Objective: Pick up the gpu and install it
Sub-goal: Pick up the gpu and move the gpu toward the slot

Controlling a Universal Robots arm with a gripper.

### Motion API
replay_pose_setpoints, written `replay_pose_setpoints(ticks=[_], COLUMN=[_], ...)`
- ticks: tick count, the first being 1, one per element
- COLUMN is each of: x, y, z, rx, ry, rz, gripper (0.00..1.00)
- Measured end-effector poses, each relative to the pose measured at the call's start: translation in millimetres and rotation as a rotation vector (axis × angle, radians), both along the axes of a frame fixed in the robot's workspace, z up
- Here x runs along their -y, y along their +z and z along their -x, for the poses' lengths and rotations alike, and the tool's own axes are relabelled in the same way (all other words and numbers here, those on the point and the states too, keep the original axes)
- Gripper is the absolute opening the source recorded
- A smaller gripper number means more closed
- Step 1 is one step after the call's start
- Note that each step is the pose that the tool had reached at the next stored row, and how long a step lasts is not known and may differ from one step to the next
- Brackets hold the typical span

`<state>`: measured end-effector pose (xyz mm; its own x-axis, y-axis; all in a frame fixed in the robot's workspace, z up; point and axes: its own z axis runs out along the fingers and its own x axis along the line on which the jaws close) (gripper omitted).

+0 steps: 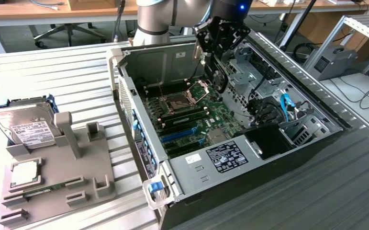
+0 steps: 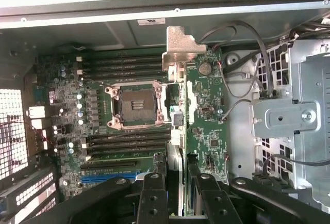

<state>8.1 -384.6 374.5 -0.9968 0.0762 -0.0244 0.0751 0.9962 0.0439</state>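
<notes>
1 gripper (image 1: 215,52) pinches the gpu (image 1: 218,79) between its fingers, card held on edge over the motherboard (image 1: 194,117) in the open case (image 1: 125,91), beside the socket (image 2: 135,106).

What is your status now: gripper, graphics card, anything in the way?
Gripper shut on the graphics card. Card held on edge above the motherboard, inside the open case, not seated yet. Nothing visible in the way.

The arm (image 1: 153,19) hangs overhead, gripper (image 1: 215,55) pointing down, its fingers (image 2: 153,195) clamped either side of the graphics card (image 2: 176,131).
</notes>
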Motion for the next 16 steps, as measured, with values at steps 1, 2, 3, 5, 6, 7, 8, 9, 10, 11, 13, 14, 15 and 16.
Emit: replay_pose_setpoints(ticks=[1,2,3,5,6,7,8,9,10,11,13,14,15,16], x=[-0.8,-1.8,-2.4,-3.3,-3.8,-4.3,-4.8,-5.3,-5.8,-6.2,-7.2,-7.6,-8.5,-9.9], y=[-0.5,-1.2,-1.6,-2.4,-2.8,-3.2,-3.6,-4.0,-4.5,-4.8,-5.7,-6.0,-6.9,-8.3], z=[0.0,0.0,0.0,0.0,0.0,0.0,0.0,0.0,0.0,0.0,0.0,0.0,0.0,0.0], rx=[0.0000,0.0000,0.0000,0.0000,0.0000,0.0000,0.0000,0.0000,0.0001,0.0000,0.0000,0.0000,0.0000,0.0000], ry=[0.000,0.000,0.000,0.000,0.000,0.000,0.000,0.000,0.000,0.000,0.000,0.000,0.000,0.000], rz=[0.0000,-0.0001,-0.0001,-0.0001,-0.0001,-0.0001,-0.0001,-0.0001,-0.0001,-0.0001,-0.0001,0.0000,-0.0001,0.0000], gripper=[0.26,0.26,0.26,0.26,0.26,0.26,0.26,0.26,0.26,0.26,0.26,0.26,0.26,0.26])
